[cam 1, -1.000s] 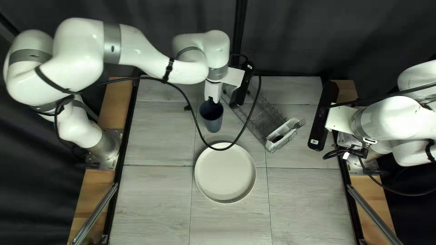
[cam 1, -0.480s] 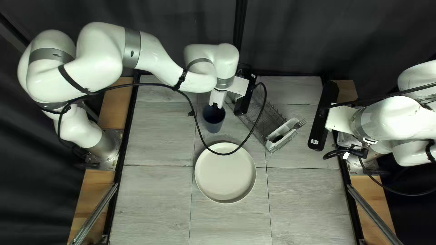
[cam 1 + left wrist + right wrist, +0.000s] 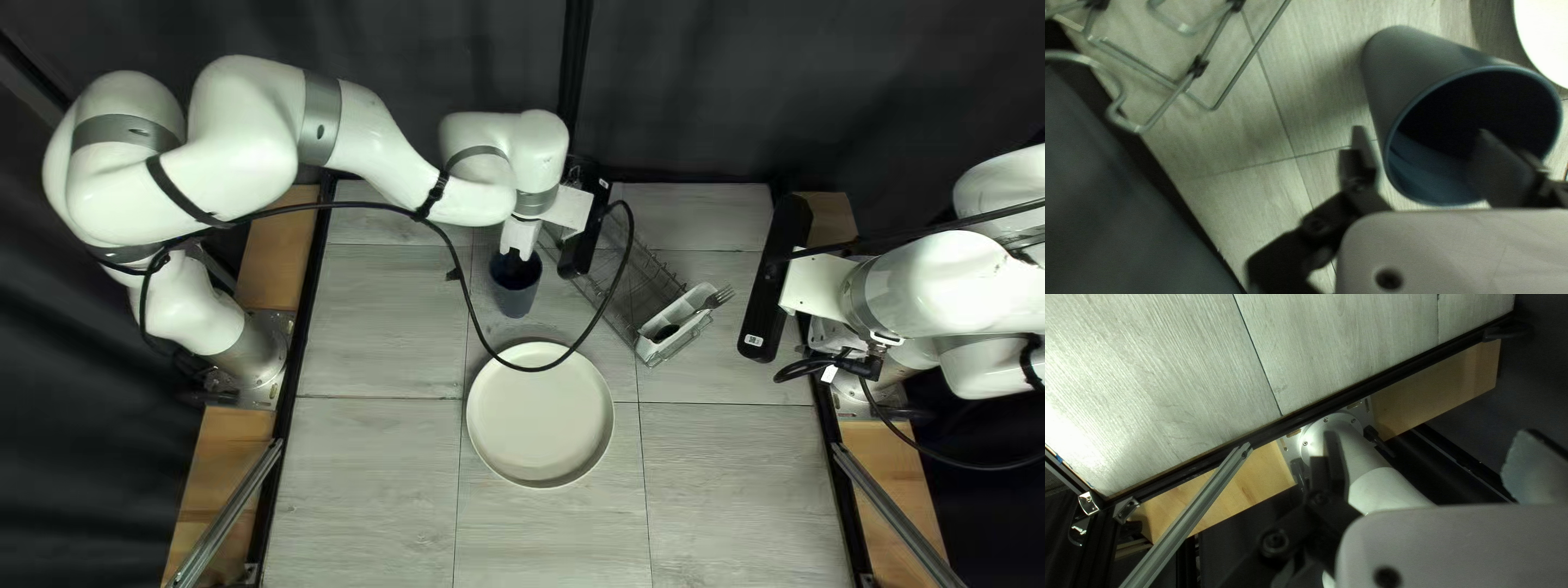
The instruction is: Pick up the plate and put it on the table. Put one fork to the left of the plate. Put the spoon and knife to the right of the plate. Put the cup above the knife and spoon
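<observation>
One finger of the spread left claw (image 3: pixel 516 253) sat inside the blue cup (image 3: pixel 515 299), upper centre of the frame, the other outside. The right claw (image 3: pixel 836 337), far right, was spread; the plate (image 3: pixel 539 419) lay mid-frame on the desk (image 3: pixel 376 479).
</observation>
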Tool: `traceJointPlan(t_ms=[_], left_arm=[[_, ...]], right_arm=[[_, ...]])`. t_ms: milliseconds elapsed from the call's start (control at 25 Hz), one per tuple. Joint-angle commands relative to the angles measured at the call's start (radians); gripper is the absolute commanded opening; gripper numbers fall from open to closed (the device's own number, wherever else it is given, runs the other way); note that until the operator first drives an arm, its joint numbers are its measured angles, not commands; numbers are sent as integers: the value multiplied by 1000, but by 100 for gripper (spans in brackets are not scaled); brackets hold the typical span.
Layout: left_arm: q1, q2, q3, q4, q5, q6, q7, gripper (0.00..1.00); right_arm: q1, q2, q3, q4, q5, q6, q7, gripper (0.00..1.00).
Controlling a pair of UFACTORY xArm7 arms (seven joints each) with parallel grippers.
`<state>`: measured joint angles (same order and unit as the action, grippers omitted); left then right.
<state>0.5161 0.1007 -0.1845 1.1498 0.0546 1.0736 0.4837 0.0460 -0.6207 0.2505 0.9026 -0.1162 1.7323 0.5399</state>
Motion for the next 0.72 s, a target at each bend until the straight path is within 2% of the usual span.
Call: traceJointPlan(t_ms=[40,200,400,560,720], left_arm=[[13,-182,10,-53,-4,52,-76,100],[22,-300,16,-96,-12,68,-120,100],[38,-457,31,-218,-35,24,-182,100],[75,-625,10,-334,6,-15,-304,100],[78,-641,4,-345,11,-20,-316,100]], right_arm=[[0,0,0,0,0,0,0,100],[0,0,0,0,0,0,0,100],[0,0,0,0,0,0,0,100],[0,0,0,0,0,0,0,100],[0,0,0,0,0,0,0,100]])
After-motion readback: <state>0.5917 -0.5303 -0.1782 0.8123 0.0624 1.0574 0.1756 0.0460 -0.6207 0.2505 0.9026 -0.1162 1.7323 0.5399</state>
